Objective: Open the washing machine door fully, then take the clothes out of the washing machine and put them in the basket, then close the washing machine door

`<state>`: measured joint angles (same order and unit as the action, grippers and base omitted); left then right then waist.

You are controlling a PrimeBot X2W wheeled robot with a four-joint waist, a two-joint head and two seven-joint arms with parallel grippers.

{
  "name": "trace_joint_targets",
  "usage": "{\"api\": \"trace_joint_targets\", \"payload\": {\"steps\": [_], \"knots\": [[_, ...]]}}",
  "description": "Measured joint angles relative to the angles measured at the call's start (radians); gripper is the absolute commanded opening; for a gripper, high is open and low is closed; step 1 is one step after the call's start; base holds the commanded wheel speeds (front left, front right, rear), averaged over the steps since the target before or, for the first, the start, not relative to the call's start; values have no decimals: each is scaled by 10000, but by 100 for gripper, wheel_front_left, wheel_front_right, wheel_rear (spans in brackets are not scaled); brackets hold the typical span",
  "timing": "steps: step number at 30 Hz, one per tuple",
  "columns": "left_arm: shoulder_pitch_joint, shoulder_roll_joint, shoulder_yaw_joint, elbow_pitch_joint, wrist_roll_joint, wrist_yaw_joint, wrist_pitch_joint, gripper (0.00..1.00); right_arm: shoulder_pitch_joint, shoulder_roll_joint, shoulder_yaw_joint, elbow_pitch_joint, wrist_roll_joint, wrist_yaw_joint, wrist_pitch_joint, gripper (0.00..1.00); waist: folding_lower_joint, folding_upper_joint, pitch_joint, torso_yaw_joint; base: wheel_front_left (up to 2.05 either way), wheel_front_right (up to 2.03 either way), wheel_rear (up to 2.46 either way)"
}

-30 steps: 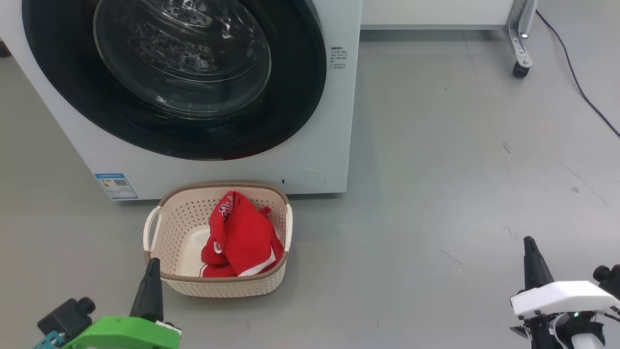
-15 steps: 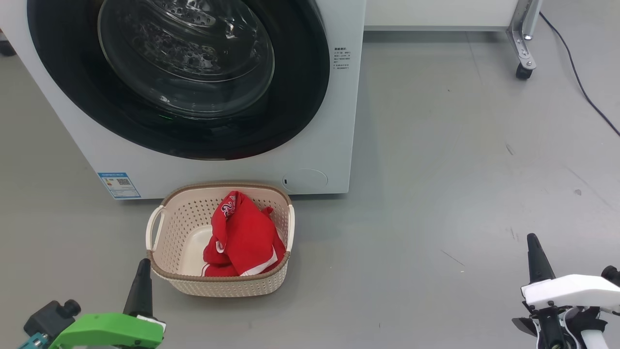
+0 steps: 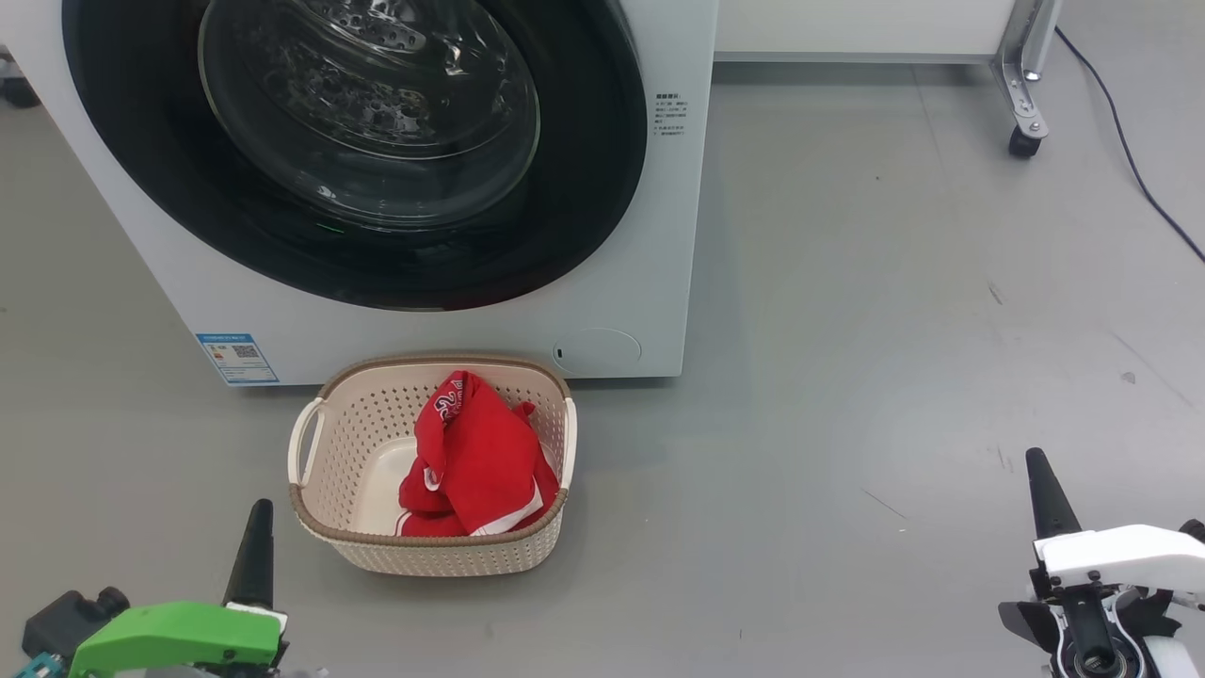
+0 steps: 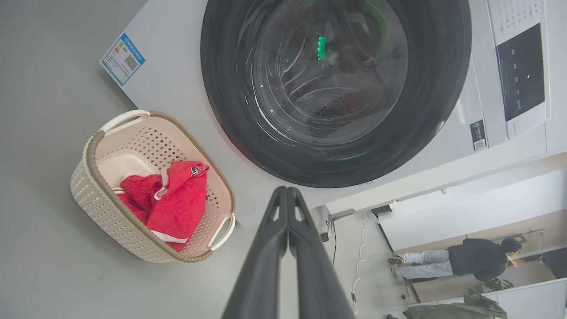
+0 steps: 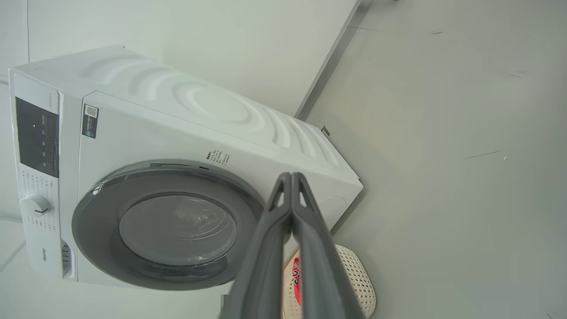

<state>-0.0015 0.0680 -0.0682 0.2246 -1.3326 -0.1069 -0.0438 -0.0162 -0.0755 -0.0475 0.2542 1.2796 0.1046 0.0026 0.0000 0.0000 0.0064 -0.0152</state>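
you had the washing machine door (image 3: 377,141) lying flush in the front of the washing machine (image 3: 650,282), seemingly latched, though reflections made that hard to confirm. the basket (image 3: 433,557) stood on the floor (image 3: 847,377) just before the machine, with the red clothes (image 3: 480,461) heaped in its right half. your left end effector (image 3: 259,513) hovered near the basket's left front corner, fingers (image 4: 266,248) pressed together and holding nothing. your right end effector (image 3: 1036,461) was well apart to the right, likewise pinched closed and empty.
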Motion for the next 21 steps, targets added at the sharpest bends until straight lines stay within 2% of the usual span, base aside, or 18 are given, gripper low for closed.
{"api": "trace_joint_targets", "payload": {"steps": [21], "knots": [[-284, 102, 428, 268, -2370, -58, 619, 0, -278, 205, -541, 146, 2345, 88, 711, 0, 0, 0, -26, 110, 0, 0, 0]]}}
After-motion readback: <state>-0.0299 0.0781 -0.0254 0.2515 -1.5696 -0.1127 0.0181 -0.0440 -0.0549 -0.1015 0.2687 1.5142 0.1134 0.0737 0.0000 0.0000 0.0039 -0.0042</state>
